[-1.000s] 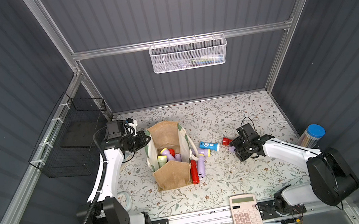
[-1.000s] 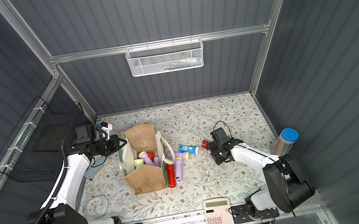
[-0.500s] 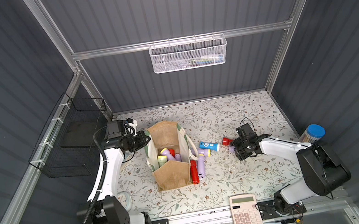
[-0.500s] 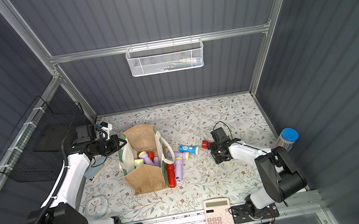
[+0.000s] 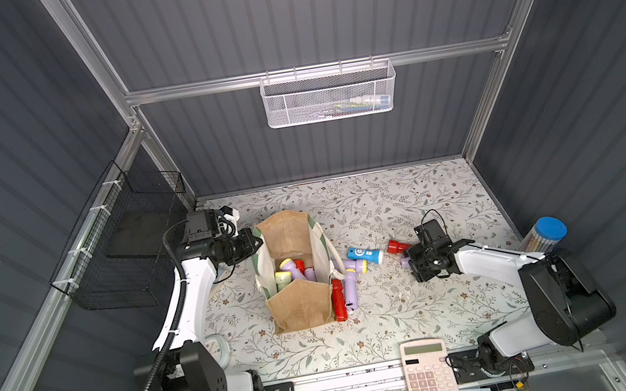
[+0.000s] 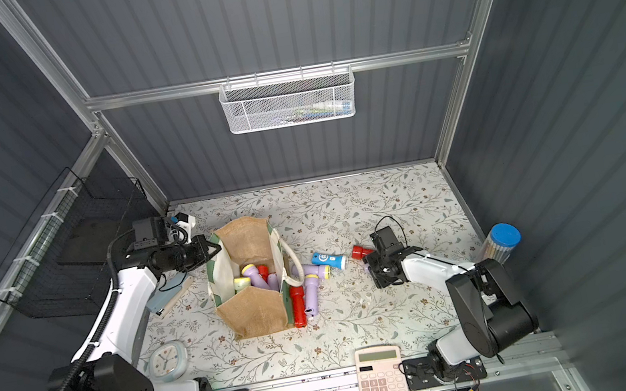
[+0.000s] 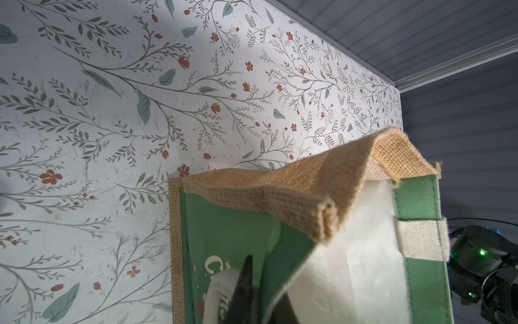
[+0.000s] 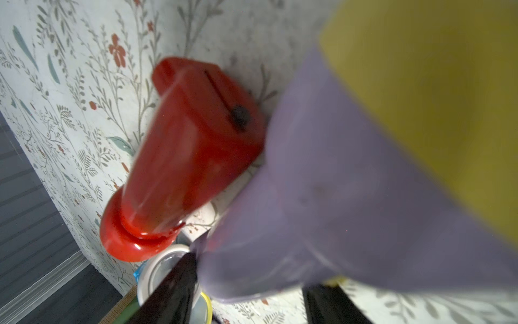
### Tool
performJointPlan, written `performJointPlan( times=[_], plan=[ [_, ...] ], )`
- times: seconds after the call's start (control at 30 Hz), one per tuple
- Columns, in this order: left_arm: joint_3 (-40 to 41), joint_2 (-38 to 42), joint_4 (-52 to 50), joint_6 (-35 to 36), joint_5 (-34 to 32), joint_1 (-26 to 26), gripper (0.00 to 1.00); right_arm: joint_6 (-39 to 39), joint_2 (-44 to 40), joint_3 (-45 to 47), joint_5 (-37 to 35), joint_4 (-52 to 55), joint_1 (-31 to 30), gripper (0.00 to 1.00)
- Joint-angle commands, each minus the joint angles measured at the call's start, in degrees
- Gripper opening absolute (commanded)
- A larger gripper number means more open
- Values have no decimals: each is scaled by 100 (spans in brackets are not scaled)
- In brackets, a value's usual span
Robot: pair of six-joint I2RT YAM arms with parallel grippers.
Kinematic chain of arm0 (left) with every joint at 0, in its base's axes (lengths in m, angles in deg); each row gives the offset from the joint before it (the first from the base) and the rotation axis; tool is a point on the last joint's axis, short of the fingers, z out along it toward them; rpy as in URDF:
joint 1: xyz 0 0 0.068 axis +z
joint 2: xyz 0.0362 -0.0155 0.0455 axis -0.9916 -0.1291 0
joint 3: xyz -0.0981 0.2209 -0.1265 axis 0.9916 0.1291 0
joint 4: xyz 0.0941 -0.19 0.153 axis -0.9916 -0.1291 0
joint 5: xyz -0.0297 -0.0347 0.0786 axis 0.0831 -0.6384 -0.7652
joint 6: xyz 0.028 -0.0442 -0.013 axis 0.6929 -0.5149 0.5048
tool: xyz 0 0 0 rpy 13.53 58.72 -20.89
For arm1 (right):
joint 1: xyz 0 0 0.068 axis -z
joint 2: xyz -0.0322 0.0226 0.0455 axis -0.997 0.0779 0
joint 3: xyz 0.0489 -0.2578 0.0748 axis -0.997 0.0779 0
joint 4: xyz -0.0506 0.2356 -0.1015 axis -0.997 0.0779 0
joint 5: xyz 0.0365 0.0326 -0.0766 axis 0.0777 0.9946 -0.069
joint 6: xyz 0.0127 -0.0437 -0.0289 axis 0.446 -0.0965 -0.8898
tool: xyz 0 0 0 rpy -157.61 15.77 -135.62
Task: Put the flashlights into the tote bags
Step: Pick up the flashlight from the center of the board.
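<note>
In both top views, my left claw (image 5: 253, 242) pinches the tote bag (image 5: 298, 308) by its side rim, I judge to keep the mouth spread. Several flashlights (image 5: 293, 271) already lie inside, and others wait on the surface (image 5: 388, 202) beside it. From the left wrist, dark fingers (image 7: 243, 283) are clamped over the bag's green panel edge. From the right wrist, a lilac flashlight (image 8: 336, 196) lies between the right claw (image 8: 249, 275) fingers, touching a red flashlight (image 8: 190, 151); I cannot tell whether they squeeze it.

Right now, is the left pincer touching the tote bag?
Touching. The left wrist view shows the left pincer shut on the tote bag at its green panel.
</note>
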State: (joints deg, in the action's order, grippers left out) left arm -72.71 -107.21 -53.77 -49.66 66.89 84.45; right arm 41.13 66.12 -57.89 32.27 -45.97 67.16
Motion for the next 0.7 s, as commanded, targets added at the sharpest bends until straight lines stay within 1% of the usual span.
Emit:
performJointPlan(
  times=[0.0, 0.13, 0.3, 0.47, 0.67],
  plan=[
    [-121, -187, -234, 73, -6, -2, 6, 12, -81, 317, -162, 1102, 36, 59],
    [-113, -189, -204, 47, 12, -2, 6, -72, -369, 432, -291, 1445, 51, 59],
    [-91, -186, -232, 52, 29, -2, 6, -518, -468, 386, -526, 1844, 147, 62],
    [-56, -174, -201, 42, 20, -2, 6, -911, -371, 313, -767, 1946, 259, 62],
    [-143, -232, -263, 73, 23, -2, 7, -1080, -225, 267, -700, 1751, 384, 65]
  ],
)
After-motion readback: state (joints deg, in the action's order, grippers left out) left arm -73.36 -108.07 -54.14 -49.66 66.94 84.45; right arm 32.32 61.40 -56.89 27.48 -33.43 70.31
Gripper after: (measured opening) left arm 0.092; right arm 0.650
